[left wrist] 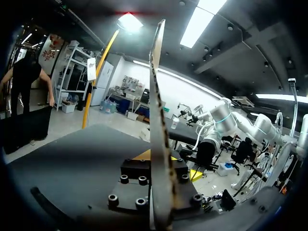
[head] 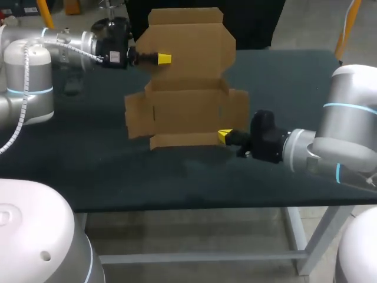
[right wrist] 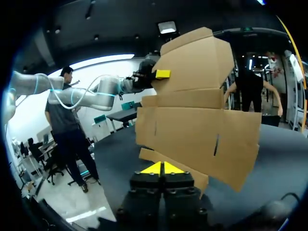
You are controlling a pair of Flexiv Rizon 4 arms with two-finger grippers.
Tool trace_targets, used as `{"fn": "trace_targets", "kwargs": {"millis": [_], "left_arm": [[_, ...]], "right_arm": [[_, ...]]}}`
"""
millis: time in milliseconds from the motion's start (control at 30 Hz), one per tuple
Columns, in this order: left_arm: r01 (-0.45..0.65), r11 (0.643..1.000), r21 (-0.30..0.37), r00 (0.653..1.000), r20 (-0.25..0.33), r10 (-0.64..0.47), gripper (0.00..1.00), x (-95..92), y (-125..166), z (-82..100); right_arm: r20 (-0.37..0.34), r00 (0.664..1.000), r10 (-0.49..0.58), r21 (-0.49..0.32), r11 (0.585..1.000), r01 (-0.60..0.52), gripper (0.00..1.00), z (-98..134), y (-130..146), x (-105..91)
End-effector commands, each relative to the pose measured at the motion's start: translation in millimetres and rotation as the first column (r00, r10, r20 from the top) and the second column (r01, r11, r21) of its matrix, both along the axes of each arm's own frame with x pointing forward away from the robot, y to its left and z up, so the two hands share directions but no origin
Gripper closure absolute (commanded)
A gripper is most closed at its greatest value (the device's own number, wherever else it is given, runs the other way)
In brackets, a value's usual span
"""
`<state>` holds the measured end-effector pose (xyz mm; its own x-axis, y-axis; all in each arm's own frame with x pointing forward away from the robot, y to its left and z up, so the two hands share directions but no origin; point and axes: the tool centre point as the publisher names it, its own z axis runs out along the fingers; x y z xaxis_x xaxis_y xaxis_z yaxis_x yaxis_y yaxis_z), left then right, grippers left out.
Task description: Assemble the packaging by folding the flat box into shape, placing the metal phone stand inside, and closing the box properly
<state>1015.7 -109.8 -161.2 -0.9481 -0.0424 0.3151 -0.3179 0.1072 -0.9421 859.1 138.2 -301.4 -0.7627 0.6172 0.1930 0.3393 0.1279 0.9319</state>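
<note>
The flat brown cardboard box point(head: 194, 53) is held unfolded and raised, its upper panel well above the dark matte worktop point(head: 177, 177) and its lower edge lower down. That edge does not touch the worktop. No walls have been formed. The side flaps point(head: 136, 115) are spread outward, level with the middle panel. Nothing is seen lying in or on the box.

The upper panel is clamped at its left edge by the left gripper point(head: 164, 58). In the left wrist view the board is seen edge-on between the two fingers, which are narrowly set and pressed on it from both sides.

The narrow bottom flap point(head: 182, 140) is not gripped by the right gripper point(head: 224, 136), which is closed in front of it. In the right wrist view its yellow tips are drawn almost together in front of that flap, with the rest of the box rising ahead of them.

The left arm enters from the far left of the worktop, the right arm from the near right.
</note>
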Motion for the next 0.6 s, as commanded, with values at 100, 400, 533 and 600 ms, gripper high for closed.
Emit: {"fn": "trace_targets", "kwargs": {"millis": [100, 400, 533, 600], "left_arm": [[0.042, 0.999, -0.005, 0.999, -0.012, -0.042, 1.00, 5.4, 3, -3.9], [0.079, 0.997, -0.017, 0.997, -0.016, -0.079, 1.00, 10.6, 6, -17.3], [0.090, 0.996, -0.024, 0.996, -0.010, -0.091, 1.00, 12.0, 7, -20.0], [0.096, 0.995, -0.026, 0.995, -0.005, -0.096, 1.00, 12.6, 8, -22.1]], "right_arm": [[0.007, 1.000, -0.013, -0.001, 1.000, 0.013, 1.00, -2, 4, -1.0], [-0.003, 1.000, -0.015, -0.005, 1.000, 0.015, 1.00, -7, 8, -1.4], [-0.006, 1.000, -0.015, -0.003, 1.000, 0.015, 1.00, -10, 12, -2.0], [-0.008, 1.000, -0.012, -0.002, 1.000, 0.012, 1.00, -14, 16, -1.7]]}}
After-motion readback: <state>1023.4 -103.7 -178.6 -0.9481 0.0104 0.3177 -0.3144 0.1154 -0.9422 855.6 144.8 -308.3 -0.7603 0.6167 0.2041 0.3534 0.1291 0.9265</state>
